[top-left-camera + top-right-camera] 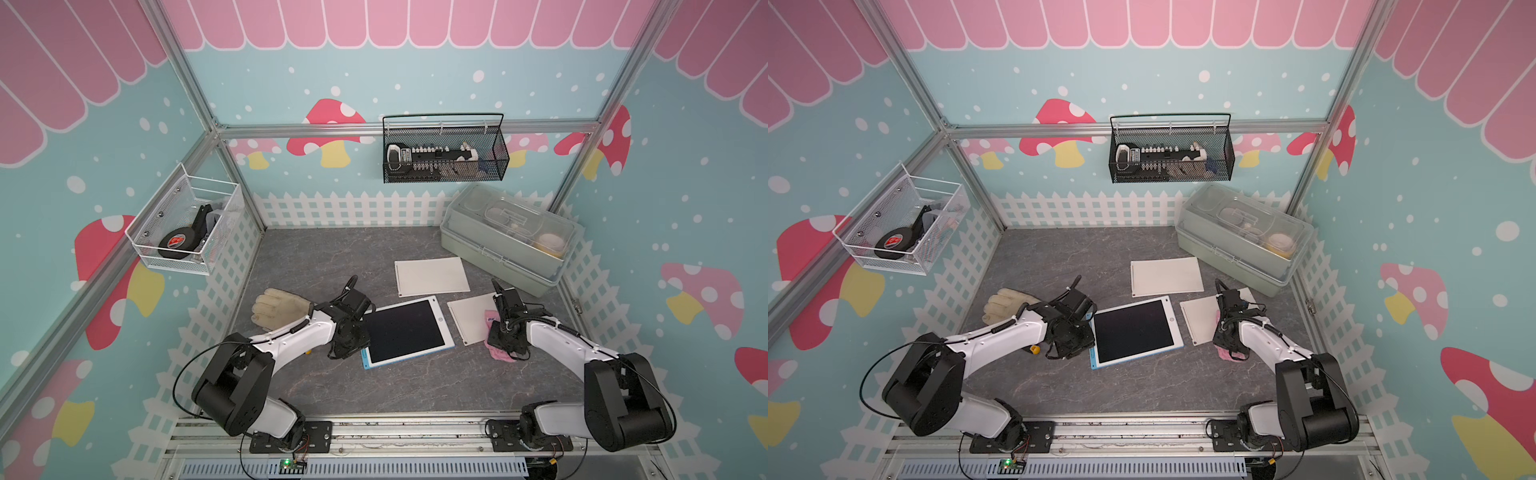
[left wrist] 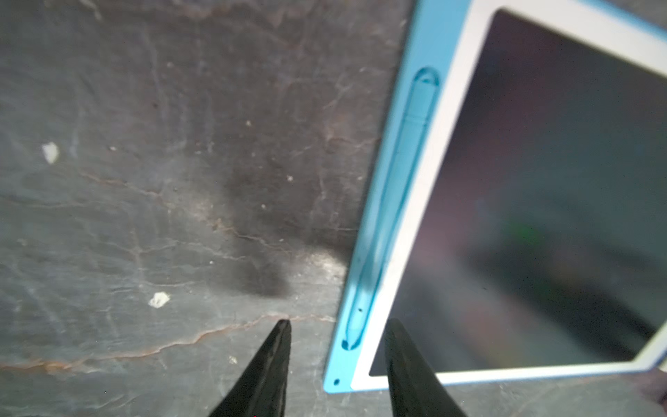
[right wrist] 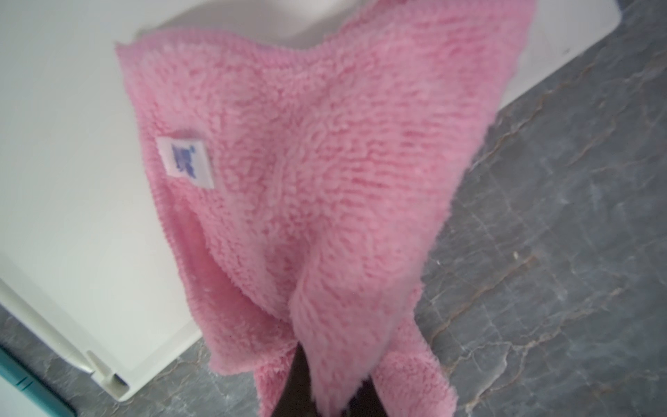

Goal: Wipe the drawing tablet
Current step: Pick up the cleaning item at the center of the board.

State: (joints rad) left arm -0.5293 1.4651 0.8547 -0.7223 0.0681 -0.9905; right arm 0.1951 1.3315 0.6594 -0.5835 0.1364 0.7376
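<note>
The drawing tablet (image 1: 405,330) (image 1: 1133,330) lies flat mid-table, with a dark screen, a white frame and a blue edge holding a blue stylus (image 2: 393,202). My left gripper (image 2: 339,323) (image 1: 347,336) is open at the tablet's left edge near a corner. One finger is over the table, the other over the tablet (image 2: 541,180). Whether it touches is unclear. My right gripper (image 3: 325,390) (image 1: 505,336) is shut on a pink fluffy cloth (image 3: 325,180) (image 1: 500,353). The cloth hangs over a white board, right of the tablet.
Two white boards (image 1: 432,276) (image 1: 471,316) lie behind and right of the tablet. A beige glove (image 1: 282,309) lies at the left. A lidded plastic box (image 1: 507,239) stands back right. A black basket (image 1: 444,149) and a white basket (image 1: 187,224) hang on the walls.
</note>
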